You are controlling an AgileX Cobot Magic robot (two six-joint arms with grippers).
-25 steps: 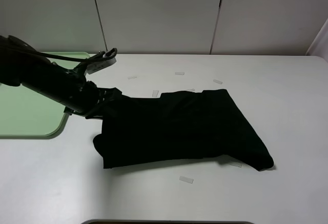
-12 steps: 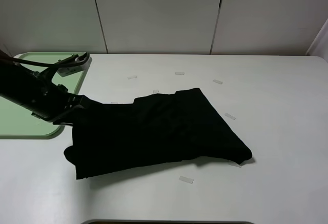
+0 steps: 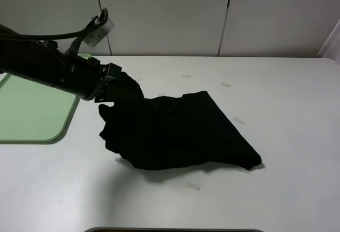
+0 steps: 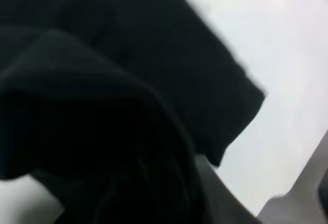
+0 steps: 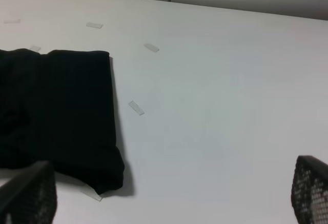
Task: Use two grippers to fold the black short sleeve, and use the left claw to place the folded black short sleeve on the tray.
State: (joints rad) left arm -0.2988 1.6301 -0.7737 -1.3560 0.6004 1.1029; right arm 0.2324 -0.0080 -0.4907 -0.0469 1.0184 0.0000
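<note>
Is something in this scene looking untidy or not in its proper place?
Yes. The black short sleeve looks rumpled: the left tool holds one end raised and bunched, while the other end lies on the table, outside the tray. Small pale tape strips lie scattered around it.

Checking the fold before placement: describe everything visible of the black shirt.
The shirt is plain black soft cloth, folded into a rumpled bundle. Its left end is pinched and lifted by the left tool, hanging in loose folds; the rest slopes down to lie on the white table. It is beside the green tray, not on it.
</note>
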